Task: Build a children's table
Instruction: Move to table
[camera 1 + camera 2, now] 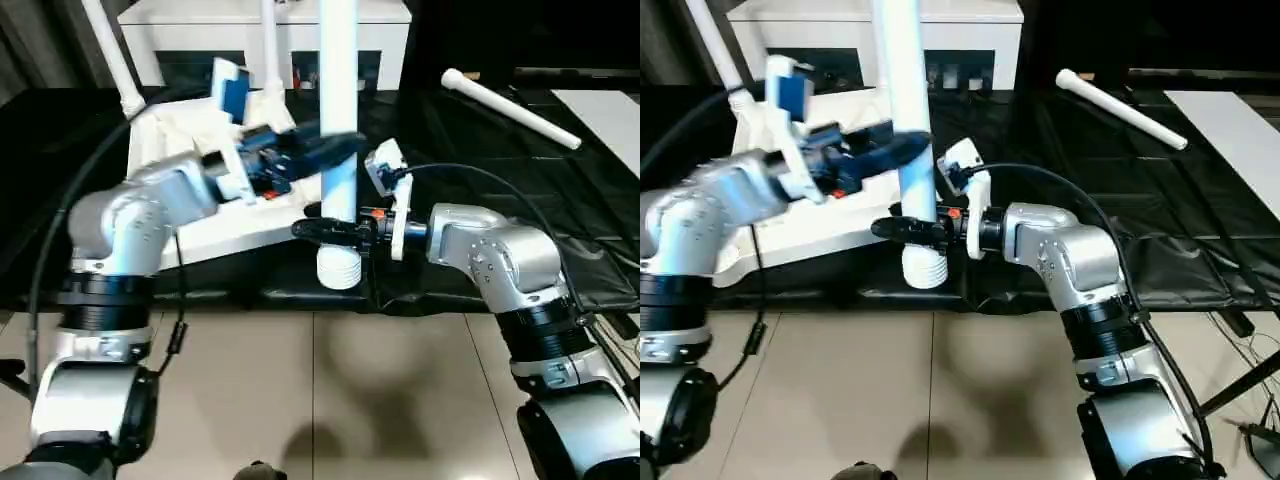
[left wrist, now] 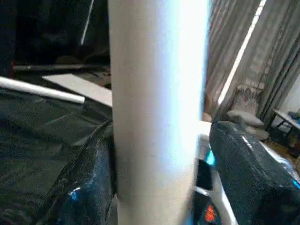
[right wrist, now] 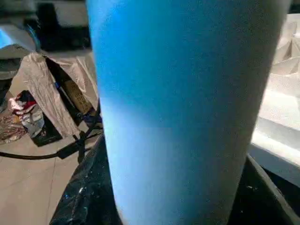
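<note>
I hold a white tapered leg [image 1: 338,100] upright over the front edge of the work table, its threaded end [image 1: 338,268] pointing down. My right gripper [image 1: 335,230] is shut on it just above the thread. Higher up, my left gripper [image 1: 335,148] stands open around the same leg; in the left wrist view one finger [image 2: 248,164] shows a gap to the tube. The white tabletop [image 1: 230,230] lies underside up behind my left arm, with two legs [image 1: 115,60] [image 1: 268,50] standing up from its far side. Another leg [image 1: 510,110] lies loose at the far right.
A black cloth [image 1: 480,170] covers the work table. A white cabinet [image 1: 200,20] with dark doors stands at the back, and a flat white board [image 1: 610,110] lies at the far right. Beige floor tiles [image 1: 320,400] stretch in front of the table.
</note>
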{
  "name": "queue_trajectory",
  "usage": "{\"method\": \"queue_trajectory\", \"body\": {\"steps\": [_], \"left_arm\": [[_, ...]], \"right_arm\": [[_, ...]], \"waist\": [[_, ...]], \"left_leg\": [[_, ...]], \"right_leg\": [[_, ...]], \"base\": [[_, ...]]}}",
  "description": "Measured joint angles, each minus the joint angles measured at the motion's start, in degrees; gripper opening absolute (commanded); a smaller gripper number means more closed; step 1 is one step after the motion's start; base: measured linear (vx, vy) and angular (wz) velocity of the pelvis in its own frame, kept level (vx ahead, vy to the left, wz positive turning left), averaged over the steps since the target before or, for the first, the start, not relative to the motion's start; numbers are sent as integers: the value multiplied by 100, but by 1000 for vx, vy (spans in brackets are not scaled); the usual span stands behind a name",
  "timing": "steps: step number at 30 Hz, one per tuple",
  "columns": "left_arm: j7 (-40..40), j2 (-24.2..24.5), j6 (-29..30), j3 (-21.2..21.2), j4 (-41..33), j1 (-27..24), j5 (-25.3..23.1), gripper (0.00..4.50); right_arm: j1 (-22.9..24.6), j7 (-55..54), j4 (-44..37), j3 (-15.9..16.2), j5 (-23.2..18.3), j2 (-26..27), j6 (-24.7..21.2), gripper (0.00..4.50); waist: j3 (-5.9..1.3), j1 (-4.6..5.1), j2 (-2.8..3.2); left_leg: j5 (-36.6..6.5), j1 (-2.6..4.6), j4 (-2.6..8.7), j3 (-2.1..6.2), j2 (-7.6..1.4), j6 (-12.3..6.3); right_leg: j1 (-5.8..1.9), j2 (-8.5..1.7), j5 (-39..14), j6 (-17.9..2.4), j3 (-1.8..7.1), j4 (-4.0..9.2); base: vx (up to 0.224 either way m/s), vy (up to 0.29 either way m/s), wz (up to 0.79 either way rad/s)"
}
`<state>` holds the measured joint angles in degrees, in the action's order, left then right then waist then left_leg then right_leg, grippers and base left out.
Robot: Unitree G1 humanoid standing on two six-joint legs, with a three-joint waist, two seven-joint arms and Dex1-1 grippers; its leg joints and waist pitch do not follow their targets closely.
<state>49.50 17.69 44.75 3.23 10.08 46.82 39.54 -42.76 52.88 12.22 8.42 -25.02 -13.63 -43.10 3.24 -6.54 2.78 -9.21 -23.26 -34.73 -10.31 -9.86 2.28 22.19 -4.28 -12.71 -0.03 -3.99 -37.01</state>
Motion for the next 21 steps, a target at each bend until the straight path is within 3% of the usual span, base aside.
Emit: {"method": "queue_trajectory", "body": {"steps": [12, 18, 19, 21], "left_arm": [[-237, -54, 49, 186, 251, 149, 50, 205], [-206, -43, 119, 208, 251, 149, 77, 184], [-183, -27, 120, 208, 250, 149, 77, 184], [-139, -3, 130, 205, 249, 149, 76, 184]], "right_arm": [[0, -23, 1, 38, 40, -7, -1, 188], [0, 10, -2, 84, 83, -44, 73, 188], [0, 14, -2, 87, 85, -44, 84, 222], [0, 45, -11, 92, 71, -47, 85, 243]], "waist": [[0, -2, 0], [0, -5, 0], [0, -3, 0], [0, -2, 0]], "left_leg": [[0, -1, 0, 0, 0, 0], [0, -1, -1, 0, 0, 0], [0, -1, -1, 0, 0, 0], [0, -1, -1, 0, 0, 0]], "right_leg": [[0, 0, 0, 0, 0, 1], [0, 0, 0, 0, 0, 1], [0, 0, 0, 0, 0, 1], [0, 0, 0, 0, 0, 1]], "base": [[0, 0, 0], [0, 0, 0], [0, 0, 0], [0, 0, 0]]}}
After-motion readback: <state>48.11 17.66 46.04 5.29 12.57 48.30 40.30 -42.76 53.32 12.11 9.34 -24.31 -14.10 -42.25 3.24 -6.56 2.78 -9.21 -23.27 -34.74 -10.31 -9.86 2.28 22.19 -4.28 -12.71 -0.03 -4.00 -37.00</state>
